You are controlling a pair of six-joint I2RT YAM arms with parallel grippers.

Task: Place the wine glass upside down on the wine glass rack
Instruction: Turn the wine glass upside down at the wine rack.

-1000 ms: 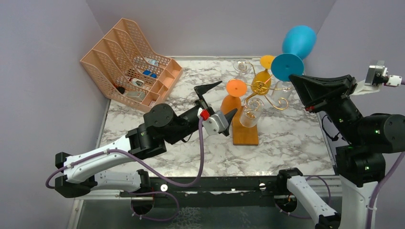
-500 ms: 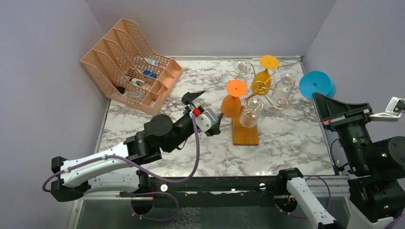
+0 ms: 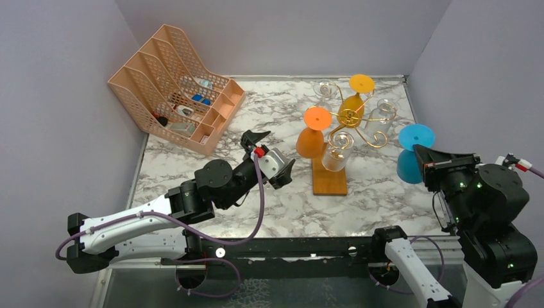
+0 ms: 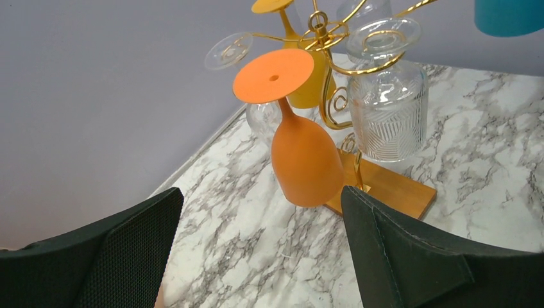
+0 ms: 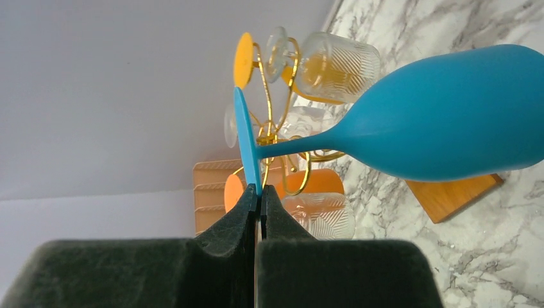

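At the table's right side, our right gripper (image 5: 258, 192) is pinched tight on the foot rim of the blue wine glass (image 5: 449, 122). The glass hangs foot-up, near the wine glass rack (image 3: 330, 182) but apart from it. Our left gripper (image 4: 260, 192) gapes wide and empty, facing the orange glass (image 4: 305, 160) that hangs on the rack.

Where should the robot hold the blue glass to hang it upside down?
On the blue wine glass, probably the flat foot's rim, from the side away from the wine glass rack, as the right gripper does; that leaves the stem free for a wire arm.
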